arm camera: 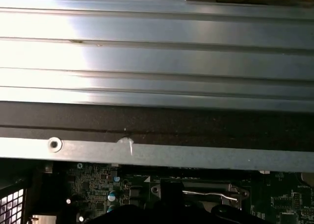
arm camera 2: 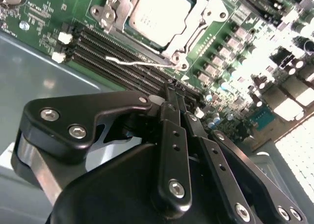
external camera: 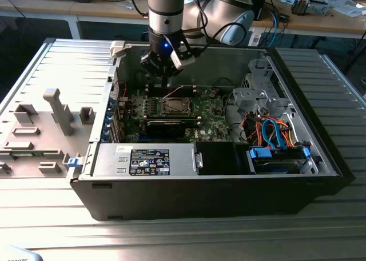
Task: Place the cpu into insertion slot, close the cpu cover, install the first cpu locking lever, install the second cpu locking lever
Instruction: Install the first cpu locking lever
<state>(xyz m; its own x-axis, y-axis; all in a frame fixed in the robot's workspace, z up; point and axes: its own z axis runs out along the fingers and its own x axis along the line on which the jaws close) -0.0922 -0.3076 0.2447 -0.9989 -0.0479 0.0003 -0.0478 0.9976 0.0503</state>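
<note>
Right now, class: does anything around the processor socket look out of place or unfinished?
Nothing looks damaged. The cpu sits in the insertion slot with the cpu cover down, but one thin wire lever beside it stands loose. The gripper hovers close by.

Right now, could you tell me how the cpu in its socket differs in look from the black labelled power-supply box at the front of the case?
The cpu is a small square chip with a pale silver face; the power-supply box is far larger, rectangular and carries a dark label. The cpu lies framed by the cpu cover on the green board, while the power-supply box sits against the case's front wall. Both lie flat inside the open case.
</note>
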